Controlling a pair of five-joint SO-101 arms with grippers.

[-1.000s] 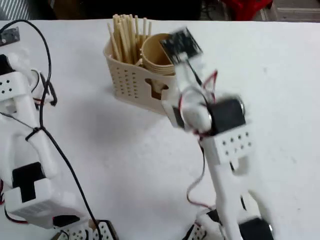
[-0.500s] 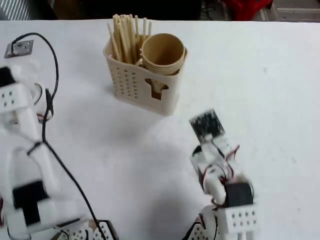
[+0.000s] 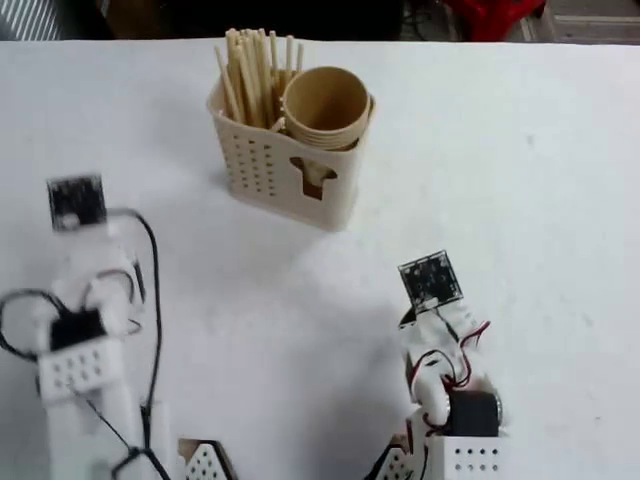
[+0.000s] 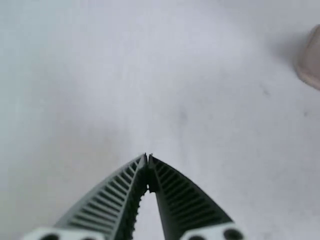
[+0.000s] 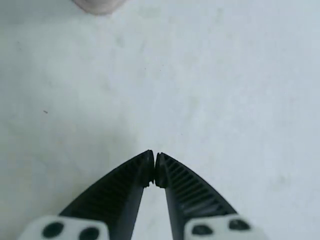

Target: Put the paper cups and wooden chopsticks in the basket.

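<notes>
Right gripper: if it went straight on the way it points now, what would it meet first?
Most likely the bare table, since the shut right gripper tilts down toward it with nothing lying between. The basket sits farther off, aside from that line; depth is unclear.

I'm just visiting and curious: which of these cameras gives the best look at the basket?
The high view: the basket stands whole there, wooden chopsticks and paper cups inside. The left wrist view has a blurred pale sliver at its edge, the right one another, possibly the basket.
</notes>
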